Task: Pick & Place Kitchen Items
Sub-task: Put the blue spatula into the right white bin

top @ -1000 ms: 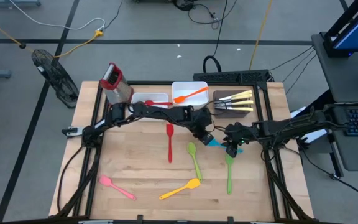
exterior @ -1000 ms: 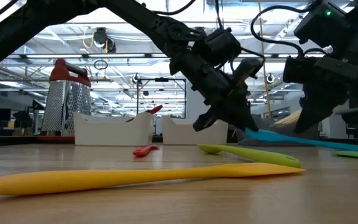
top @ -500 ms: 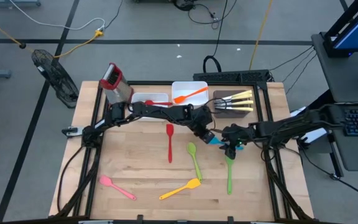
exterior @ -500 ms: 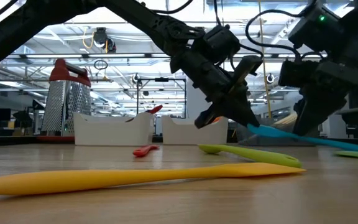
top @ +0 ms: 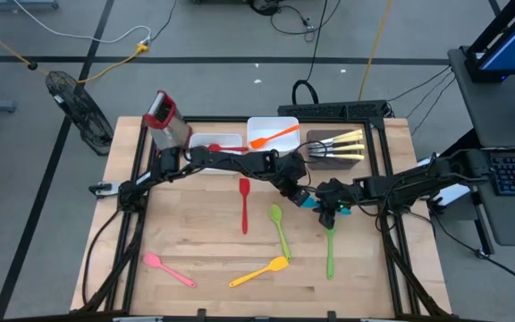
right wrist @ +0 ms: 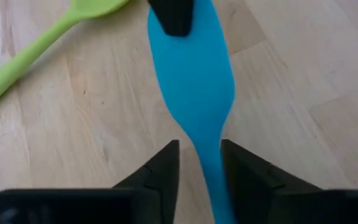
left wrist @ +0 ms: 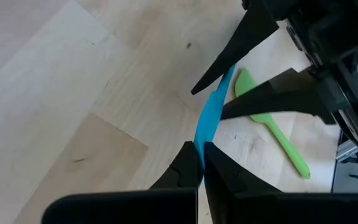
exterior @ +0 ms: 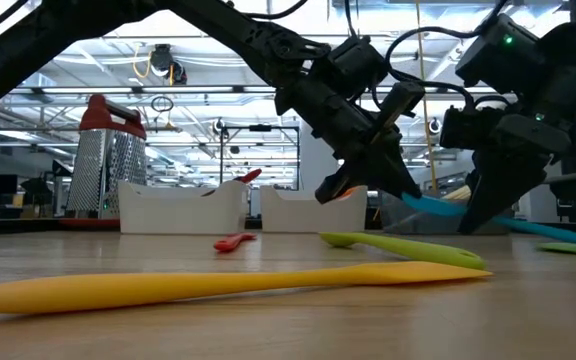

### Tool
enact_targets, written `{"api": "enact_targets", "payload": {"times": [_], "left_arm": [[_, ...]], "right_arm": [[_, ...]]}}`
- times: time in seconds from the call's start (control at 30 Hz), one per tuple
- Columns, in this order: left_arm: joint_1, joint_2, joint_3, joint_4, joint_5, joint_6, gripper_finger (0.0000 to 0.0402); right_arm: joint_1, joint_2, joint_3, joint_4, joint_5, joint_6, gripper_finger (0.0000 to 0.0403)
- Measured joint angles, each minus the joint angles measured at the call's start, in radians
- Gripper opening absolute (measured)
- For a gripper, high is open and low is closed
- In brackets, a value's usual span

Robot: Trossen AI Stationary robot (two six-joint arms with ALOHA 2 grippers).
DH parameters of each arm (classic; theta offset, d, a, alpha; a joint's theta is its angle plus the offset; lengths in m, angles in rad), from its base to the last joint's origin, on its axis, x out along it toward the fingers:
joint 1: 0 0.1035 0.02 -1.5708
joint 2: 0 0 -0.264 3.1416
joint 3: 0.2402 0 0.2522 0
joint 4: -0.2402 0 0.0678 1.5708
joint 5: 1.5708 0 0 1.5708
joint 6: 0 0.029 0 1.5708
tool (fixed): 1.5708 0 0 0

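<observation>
Above the bench's middle: blue spatula (right wrist: 193,81), flat rounded blade, pinched by left gripper (left wrist: 199,163); right gripper (right wrist: 197,163) fingers spread around its handle.

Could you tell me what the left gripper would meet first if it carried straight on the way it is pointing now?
Most likely the right gripper. The left gripper is shut on the blue spatula, and the right gripper's open fingers straddle that spatula just ahead. Beyond them lies a green spatula on the table.

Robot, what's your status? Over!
Left gripper shut on blue spatula, lifted. Right gripper open around its handle. Nothing in the way.
</observation>
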Motion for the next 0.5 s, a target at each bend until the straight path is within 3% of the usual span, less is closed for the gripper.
{"api": "enact_targets", "payload": {"times": [0.23,0.5], "left_arm": [[0.001,0.0,0.0,-0.001,-0.005,0.003,0.0],[0.001,0.0,0.001,0.004,-0.012,0.021,0.0004]], "right_arm": [[0.002,-0.001,0.0,-0.009,-0.035,0.04,0.0017],[0.001,-0.001,0.0,-0.012,-0.032,0.089,0.0011]]}}
